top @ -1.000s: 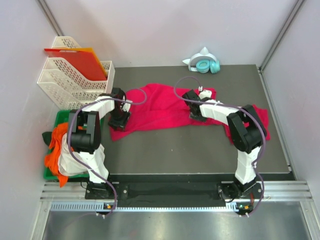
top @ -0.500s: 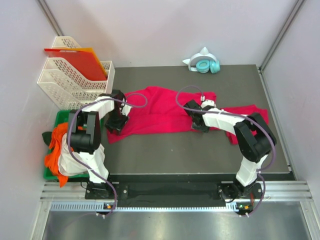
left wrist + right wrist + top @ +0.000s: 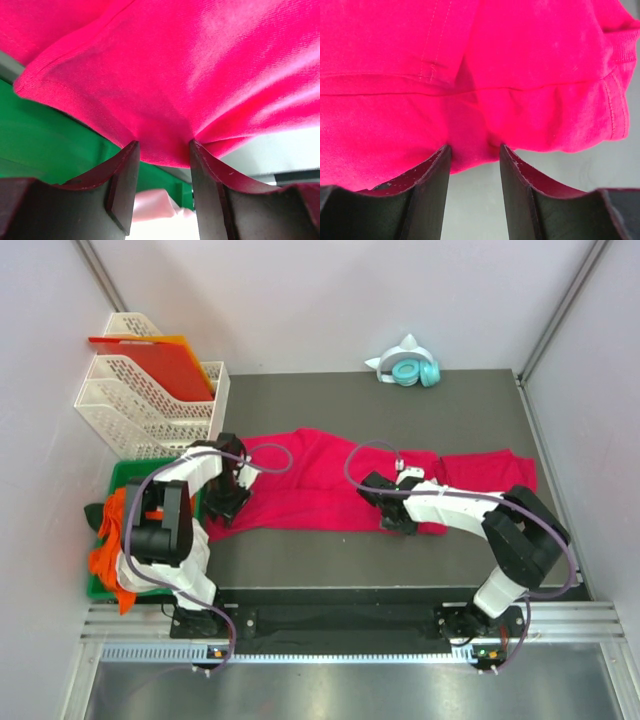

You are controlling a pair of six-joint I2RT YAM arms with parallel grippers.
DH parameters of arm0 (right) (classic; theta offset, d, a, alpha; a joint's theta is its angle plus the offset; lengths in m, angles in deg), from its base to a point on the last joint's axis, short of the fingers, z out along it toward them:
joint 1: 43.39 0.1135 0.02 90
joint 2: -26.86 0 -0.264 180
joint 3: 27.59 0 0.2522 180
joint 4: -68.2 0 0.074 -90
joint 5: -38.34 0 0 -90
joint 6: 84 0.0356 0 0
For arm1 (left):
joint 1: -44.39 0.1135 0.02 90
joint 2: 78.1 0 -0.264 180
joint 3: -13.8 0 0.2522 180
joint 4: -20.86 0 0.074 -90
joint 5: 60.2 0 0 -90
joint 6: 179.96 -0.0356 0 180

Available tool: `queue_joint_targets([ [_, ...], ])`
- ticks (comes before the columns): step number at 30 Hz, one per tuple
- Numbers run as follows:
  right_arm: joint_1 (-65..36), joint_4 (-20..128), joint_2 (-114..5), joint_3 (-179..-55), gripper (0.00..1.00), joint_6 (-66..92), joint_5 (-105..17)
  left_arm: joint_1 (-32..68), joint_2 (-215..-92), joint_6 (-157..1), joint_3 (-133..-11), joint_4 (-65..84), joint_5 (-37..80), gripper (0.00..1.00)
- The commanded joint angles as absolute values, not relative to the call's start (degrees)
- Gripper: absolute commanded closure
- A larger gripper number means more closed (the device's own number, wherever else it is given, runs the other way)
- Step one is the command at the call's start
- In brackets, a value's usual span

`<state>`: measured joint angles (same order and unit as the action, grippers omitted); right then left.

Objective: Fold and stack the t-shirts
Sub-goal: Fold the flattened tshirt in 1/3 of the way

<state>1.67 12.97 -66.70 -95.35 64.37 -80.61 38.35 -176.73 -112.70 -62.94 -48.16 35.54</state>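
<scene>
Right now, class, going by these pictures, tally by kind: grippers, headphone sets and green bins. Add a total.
Black two-finger grippers: 2, the left gripper and the right gripper, each part open on the crimson-pink cotton t-shirt
Teal cat-ear headphones: 1
Green plastic bin: 1
Total: 4

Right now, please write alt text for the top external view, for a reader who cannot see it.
Two robot arms each have part-open fingers on a crimson-pink t-shirt spread across a dark table: the left gripper at its left end, the right gripper at its near edge. White trays and a green bin stand left, teal headphones at the back.
</scene>
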Motion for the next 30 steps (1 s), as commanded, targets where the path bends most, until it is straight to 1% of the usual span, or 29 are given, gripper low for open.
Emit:
queue_joint_targets([
  [1, 5.2, 5.9, -64.4, -94.1, 0.56, 68.3, -78.9, 38.7, -172.4, -115.2, -60.5, -51.1, 36.2, 0.50],
  [4, 5.2, 3.7, -63.8, -98.3, 0.55, 67.6, -83.4, 38.9, -170.1, -114.8, -62.0, -49.7, 33.6, 0.50],
  [5, 5.1, 3.2, -63.7, -100.2, 0.54, 66.3, -86.5, 39.2, -169.3, -114.0, -63.1, -49.3, 32.1, 0.49],
  [7, 4.0, 2.0, -63.1, -107.4, 0.52, 64.2, -89.5, 39.3, -167.6, -112.3, -67.4, -48.2, 27.7, 0.46],
  [10, 0.8, 2.1, -63.7, -117.5, 0.50, 58.7, -92.8, 39.3, -167.9, -107.9, -74.1, -46.9, 23.9, 0.44],
  [12, -0.9, 2.4, -65.2, -123.7, 0.49, 54.1, -94.5, 39.3, -168.5, -104.7, -78.1, -44.6, 23.2, 0.44],
  [15, -4.0, 4.3, -67.7, -127.8, 0.49, 47.7, -96.3, 39.3, -170.0, -100.3, -79.9, -38.7, 24.0, 0.44],
  [18, -7.0, 8.0, -70.2, -128.8, 0.50, 40.6, -96.3, 39.3, -173.3, -97.3, -81.3, -35.0, 24.2, 0.44],
  [20, -9.9, 11.0, -71.6, -129.2, 0.51, 36.8, -93.6, 39.3, -177.4, -95.5, -83.4, -34.1, 25.2, 0.45],
  [24, -13.6, 12.9, -76.6, -132.5, 0.52, 33.5, -90.2, 39.3, -188.6, -94.3, -90.9, -37.4, 28.5, 0.50],
  [26, -14.7, 14.3, -78.2, -133.3, 0.53, 32.3, -89.4, 39.3, -191.3, -94.4, -93.6, -37.8, 29.3, 0.51],
  [30, -17.2, 13.9, -85.1, -139.0, 0.53, 31.8, -87.4, 39.3, -194.5, -94.3, -93.9, -35.3, 29.3, 0.51],
])
